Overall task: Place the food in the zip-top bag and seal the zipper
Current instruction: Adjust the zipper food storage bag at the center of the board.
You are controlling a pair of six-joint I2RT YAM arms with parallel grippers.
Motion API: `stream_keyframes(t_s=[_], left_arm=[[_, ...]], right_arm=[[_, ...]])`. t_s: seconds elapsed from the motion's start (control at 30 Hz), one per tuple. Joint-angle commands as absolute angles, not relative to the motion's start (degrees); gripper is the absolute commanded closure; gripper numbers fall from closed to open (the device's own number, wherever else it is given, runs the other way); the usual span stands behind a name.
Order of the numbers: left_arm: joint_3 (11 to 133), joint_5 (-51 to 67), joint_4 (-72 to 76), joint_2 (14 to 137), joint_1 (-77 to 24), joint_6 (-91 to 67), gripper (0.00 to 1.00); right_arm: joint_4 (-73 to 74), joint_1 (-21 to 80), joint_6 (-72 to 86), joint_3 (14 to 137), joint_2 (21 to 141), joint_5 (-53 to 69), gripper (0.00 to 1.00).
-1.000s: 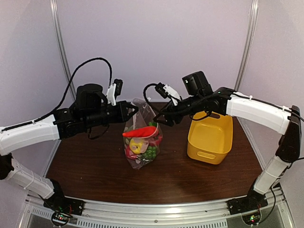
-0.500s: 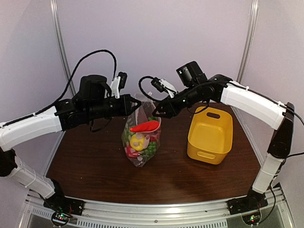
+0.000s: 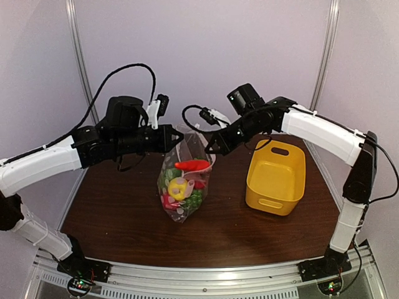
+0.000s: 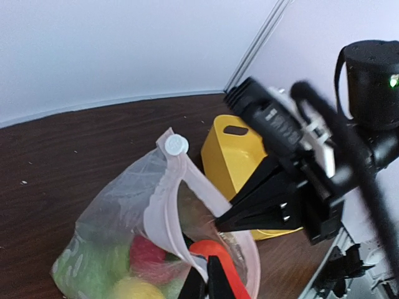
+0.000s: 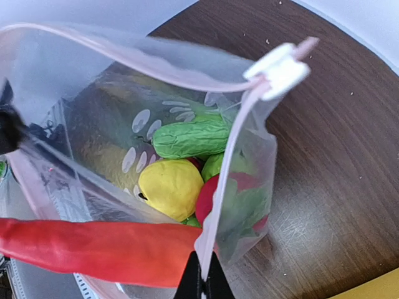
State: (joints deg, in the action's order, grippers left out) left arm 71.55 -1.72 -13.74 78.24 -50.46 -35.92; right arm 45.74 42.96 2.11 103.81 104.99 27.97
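The zip-top bag [image 3: 184,187] stands on the table between both arms, its mouth open. Inside lie the food: a yellow lemon [image 5: 169,187], a green cucumber [image 5: 193,138] and red and green pieces; an orange-red carrot [image 5: 93,249] lies across the mouth. The zipper [image 5: 143,59] runs along the rim, parted, with a white slider [image 5: 277,68] at its far end. My left gripper [image 4: 209,280] is shut on the rim's near side. My right gripper [image 5: 202,280] is shut on the opposite side of the rim. In the top view the left gripper [image 3: 181,138] and right gripper [image 3: 209,148] are apart, with the bag's mouth between them.
A yellow handled basket [image 3: 276,177] with nothing showing inside stands on the dark wooden table [image 3: 112,218] to the right of the bag, under the right arm. White walls close off the back and sides.
My right gripper has closed onto the bag's rim. Both arms are at about the same height as before and the bag is about where it was.
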Motion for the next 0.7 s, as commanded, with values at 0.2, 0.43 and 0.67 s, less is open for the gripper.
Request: stream_keyframes(t_s=[0.2,0.43,0.67], left_arm=[[115.85,-12.73,-48.1,102.85,-57.49,-23.94,1.0],[110.12,-15.57,-36.42,95.07,-55.49,-25.04,1.0],[99.47,-4.87,-33.65,91.18,-45.36,-31.34,1.0]], right_arm=[[37.95,36.58,6.44,115.61,102.41,36.44,1.0],[40.27,34.68,4.74,114.52,102.55,32.79,1.0],[41.32,33.24,2.33,112.67,100.32,32.7,1.0]])
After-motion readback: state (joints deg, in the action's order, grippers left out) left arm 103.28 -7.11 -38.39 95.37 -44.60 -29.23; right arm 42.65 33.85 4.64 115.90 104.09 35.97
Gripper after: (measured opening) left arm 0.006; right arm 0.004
